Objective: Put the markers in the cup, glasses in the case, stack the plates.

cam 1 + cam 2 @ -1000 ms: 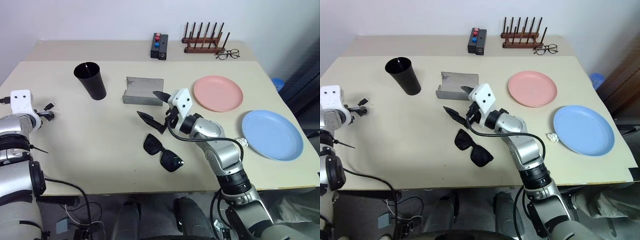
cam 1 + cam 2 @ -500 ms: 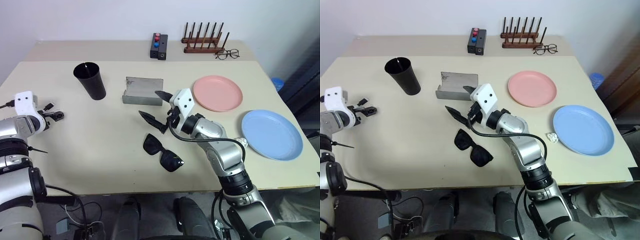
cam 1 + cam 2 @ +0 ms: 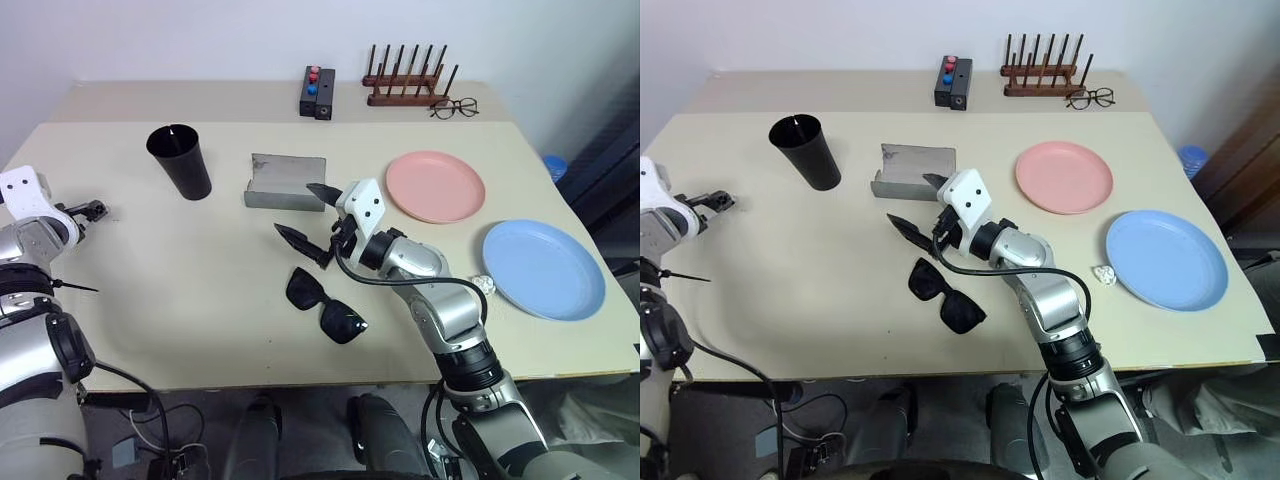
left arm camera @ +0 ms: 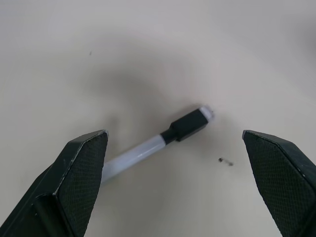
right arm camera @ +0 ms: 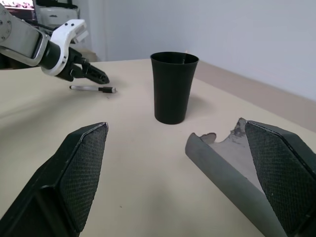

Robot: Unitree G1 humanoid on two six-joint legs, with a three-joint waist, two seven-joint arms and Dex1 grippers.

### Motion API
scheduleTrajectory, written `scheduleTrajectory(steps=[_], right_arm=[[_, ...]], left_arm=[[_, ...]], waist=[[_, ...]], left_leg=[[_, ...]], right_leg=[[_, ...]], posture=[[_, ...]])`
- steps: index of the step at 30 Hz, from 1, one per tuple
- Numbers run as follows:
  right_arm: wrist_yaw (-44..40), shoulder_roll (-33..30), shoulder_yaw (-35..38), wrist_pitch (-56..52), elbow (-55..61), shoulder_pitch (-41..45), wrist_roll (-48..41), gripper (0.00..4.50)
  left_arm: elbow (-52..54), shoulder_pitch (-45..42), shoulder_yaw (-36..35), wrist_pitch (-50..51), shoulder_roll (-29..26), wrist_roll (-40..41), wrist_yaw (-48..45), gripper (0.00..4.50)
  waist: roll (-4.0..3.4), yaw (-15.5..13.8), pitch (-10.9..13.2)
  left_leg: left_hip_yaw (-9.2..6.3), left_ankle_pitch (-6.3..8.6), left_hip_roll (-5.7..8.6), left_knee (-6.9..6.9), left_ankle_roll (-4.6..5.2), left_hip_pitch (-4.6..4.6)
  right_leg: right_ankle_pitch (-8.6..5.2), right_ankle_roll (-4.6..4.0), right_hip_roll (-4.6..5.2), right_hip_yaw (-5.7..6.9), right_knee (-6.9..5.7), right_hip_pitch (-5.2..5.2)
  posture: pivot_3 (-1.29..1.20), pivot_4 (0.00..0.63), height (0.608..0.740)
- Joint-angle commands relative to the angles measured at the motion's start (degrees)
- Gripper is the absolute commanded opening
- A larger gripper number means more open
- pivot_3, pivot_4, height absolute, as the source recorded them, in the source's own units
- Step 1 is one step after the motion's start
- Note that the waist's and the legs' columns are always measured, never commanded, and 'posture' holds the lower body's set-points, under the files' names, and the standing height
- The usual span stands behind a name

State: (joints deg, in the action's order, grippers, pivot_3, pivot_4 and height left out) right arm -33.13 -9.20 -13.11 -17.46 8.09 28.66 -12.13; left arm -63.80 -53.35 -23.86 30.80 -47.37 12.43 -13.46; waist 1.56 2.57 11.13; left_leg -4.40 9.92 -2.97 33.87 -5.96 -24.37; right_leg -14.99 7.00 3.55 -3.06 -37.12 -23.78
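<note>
A white marker [image 4: 148, 148] with a black cap lies on the table near the left edge, right under my left gripper [image 3: 92, 211]. That gripper is open and straddles the marker without touching it. The marker [image 5: 91, 89] also shows in the right wrist view. The black cup [image 3: 181, 160] stands upright at the back left. The grey case [image 3: 285, 182] lies open mid-table. My right gripper [image 3: 296, 208] hangs open and empty just in front of the case. The black glasses [image 3: 326, 304] lie nearer the front. The pink plate [image 3: 436, 186] and the blue plate [image 3: 543, 269] lie apart on the right.
A black button box [image 3: 319, 92], a wooden rack [image 3: 405, 85] and wire-framed spectacles [image 3: 455, 107] sit along the back edge. A small white crumpled scrap [image 3: 482, 284] lies beside the blue plate. A chair stands past the table's right edge.
My left wrist has rolled over the marker, staying roughly in place. The right arm and the table's things have not moved.
</note>
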Motion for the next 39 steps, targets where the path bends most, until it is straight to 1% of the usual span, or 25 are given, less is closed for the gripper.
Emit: scheduleTrajectory(steps=[1,7,8,11,16,24,26,27,28,29,30,35,39], right_arm=[[0.05,0.21,0.26,1.18,1.35,-0.33,-0.10,4.50],[0.24,-0.28,0.63,0.96,1.95,-0.89,0.02,4.50],[0.27,-0.37,0.68,0.93,1.99,-0.91,0.02,4.50],[0.35,-0.55,0.81,0.91,1.96,-0.92,0.02,4.50],[0.47,-0.51,0.71,0.92,1.97,-0.97,0.00,4.50],[0.17,-0.29,0.47,1.20,1.24,-0.71,-0.04,4.50],[0.12,-0.18,0.40,1.26,1.05,-0.56,-0.01,4.50],[0.11,-0.14,0.39,1.29,0.96,-0.49,0.00,4.50],[0.12,-0.11,0.38,1.32,0.89,-0.43,0.01,4.50],[0.12,-0.09,0.38,1.35,0.86,-0.41,0.02,4.50],[0.12,-0.10,0.41,1.37,0.85,-0.40,0.03,4.50],[0.11,-0.19,0.58,1.23,1.09,-0.48,-0.08,4.50],[-1.13,-0.55,0.53,0.25,1.83,-0.66,-1.24,4.50]], left_arm=[[-3.33,-1.87,-1.28,-0.08,-2.30,0.68,0.80,4.48],[-6.22,-1.47,1.49,-0.19,-2.56,-1.75,1.56,4.48],[-6.29,-1.53,2.10,0.44,-2.51,-2.13,1.00,4.48],[-4.97,-2.05,4.84,4.18,-1.65,-2.91,-4.47,4.48],[-0.53,-0.88,6.61,9.19,-1.11,-2.43,-9.74,4.48],[10.66,3.57,5.08,17.12,0.13,1.12,-13.59,4.48],[12.69,4.47,4.50,18.30,0.61,1.70,-13.22,4.48],[13.25,4.78,3.92,18.67,0.89,1.93,-12.55,3.97],[13.61,5.05,3.46,18.81,1.11,2.07,-11.79,3.67],[13.76,5.31,3.16,18.80,1.34,2.06,-11.13,3.27],[13.92,5.53,2.96,18.74,1.57,2.00,-10.62,2.67],[14.03,5.94,1.89,18.36,2.72,1.57,-7.53,0.16],[14.45,5.99,1.65,17.67,3.46,1.34,-6.42,0.16]], waist=[[0.00,-0.01,0.00],[0.00,-0.04,0.00],[0.00,-0.06,0.00],[-0.01,-0.27,0.00],[-0.01,-0.40,0.01],[-0.01,-0.30,0.01],[-0.01,-0.31,0.01],[-0.01,-0.34,0.01],[-0.02,-0.32,0.01],[-0.02,-0.30,0.01],[-0.02,-0.27,0.01],[-0.01,-0.37,0.01],[-0.02,-0.47,0.00]], left_leg=[[0.00,0.00,0.00,-0.01,0.00,0.00],[0.00,0.00,0.00,-0.01,0.00,0.00],[0.00,0.00,0.00,-0.01,0.00,0.00],[0.00,0.00,0.00,0.01,-0.01,-0.01],[0.00,0.00,0.02,0.01,-0.01,0.01],[0.00,0.00,0.01,0.01,-0.01,0.01],[0.00,0.00,0.01,0.01,0.00,0.01],[0.00,0.00,0.01,0.01,0.00,0.01],[0.00,0.00,0.01,0.01,0.00,0.01],[0.00,0.00,0.01,0.01,0.00,0.01],[0.00,0.00,0.01,0.02,0.00,0.01],[0.00,0.00,0.01,0.02,0.00,0.02],[0.00,0.00,0.01,0.02,0.00,0.06]], right_leg=[[0.00,0.00,-0.01,0.00,0.00,0.00],[0.00,0.00,0.00,0.00,0.00,0.00],[0.00,0.00,0.00,0.00,0.00,0.00],[0.00,0.00,0.00,0.01,0.00,0.01],[-0.01,-0.01,0.01,0.01,0.00,0.04],[-0.01,-0.01,0.02,0.00,-0.01,0.04],[-0.01,-0.01,0.02,0.00,0.00,0.04],[0.00,-0.01,0.02,0.00,0.00,0.04],[0.00,-0.01,0.02,0.00,-0.01,0.04],[0.00,-0.01,0.02,0.00,-0.01,0.04],[0.00,-0.01,0.02,0.00,-0.01,0.04],[0.00,-0.01,0.02,0.00,-0.01,0.04],[0.00,-0.01,0.02,0.00,-0.01,0.09]], posture=[[0.00,0.150,0.738],[0.00,0.150,0.738],[0.00,0.150,0.738],[0.00,0.150,0.738],[0.00,0.150,0.738],[0.00,0.150,0.738],[0.00,0.150,0.738],[0.00,0.150,0.738],[0.00,0.150,0.738],[0.00,0.150,0.738],[0.00,0.150,0.738],[0.00,0.150,0.738],[0.00,0.150,0.738]])
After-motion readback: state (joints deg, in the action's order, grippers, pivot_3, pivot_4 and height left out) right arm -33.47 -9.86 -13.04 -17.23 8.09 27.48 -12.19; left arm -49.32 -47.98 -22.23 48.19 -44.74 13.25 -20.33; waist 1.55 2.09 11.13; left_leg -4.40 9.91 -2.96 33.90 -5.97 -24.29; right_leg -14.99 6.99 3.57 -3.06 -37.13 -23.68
